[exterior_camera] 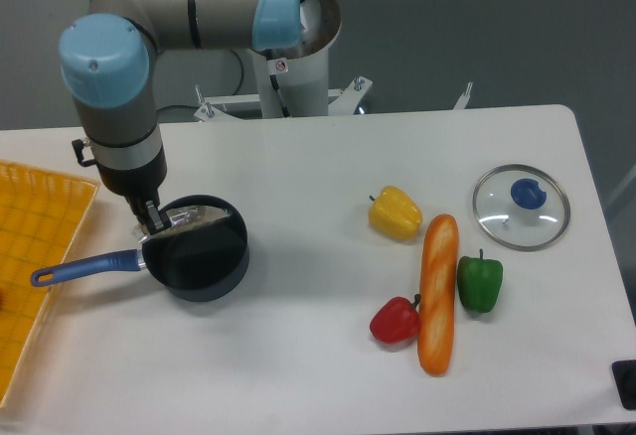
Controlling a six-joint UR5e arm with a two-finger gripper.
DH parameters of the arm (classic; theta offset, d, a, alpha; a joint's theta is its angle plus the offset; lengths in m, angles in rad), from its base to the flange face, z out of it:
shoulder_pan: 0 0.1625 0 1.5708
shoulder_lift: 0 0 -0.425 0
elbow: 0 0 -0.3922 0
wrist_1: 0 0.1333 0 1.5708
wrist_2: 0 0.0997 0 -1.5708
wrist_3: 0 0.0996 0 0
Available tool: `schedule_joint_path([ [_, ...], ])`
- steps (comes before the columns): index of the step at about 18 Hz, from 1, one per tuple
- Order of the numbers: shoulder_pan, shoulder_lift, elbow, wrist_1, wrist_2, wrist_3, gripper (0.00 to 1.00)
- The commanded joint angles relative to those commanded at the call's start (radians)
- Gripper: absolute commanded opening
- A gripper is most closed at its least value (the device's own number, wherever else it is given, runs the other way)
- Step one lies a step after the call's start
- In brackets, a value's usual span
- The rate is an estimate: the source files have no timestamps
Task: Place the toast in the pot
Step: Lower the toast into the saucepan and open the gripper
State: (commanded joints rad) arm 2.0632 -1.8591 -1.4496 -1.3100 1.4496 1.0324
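Being pinched by one edge in the gripper (pixel 151 218), the toast (pixel 199 216) is being held roughly upright over the pot (pixel 196 249) mouth, so that, on release, it is likely dropped inside.

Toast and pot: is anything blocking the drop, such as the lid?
Nothing visible blocks it. The gripper holds the toast over the rear rim of the open pot. The glass lid lies far off, across the table.
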Motion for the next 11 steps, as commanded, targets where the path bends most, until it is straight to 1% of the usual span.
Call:
schedule_joint_path([
  [8, -0.002, -0.018, -0.009, 0.008, -0.005, 0.006, 0.0],
  [11, -0.002, -0.034, -0.009, 0.009, -0.005, 0.008, 0.0],
])
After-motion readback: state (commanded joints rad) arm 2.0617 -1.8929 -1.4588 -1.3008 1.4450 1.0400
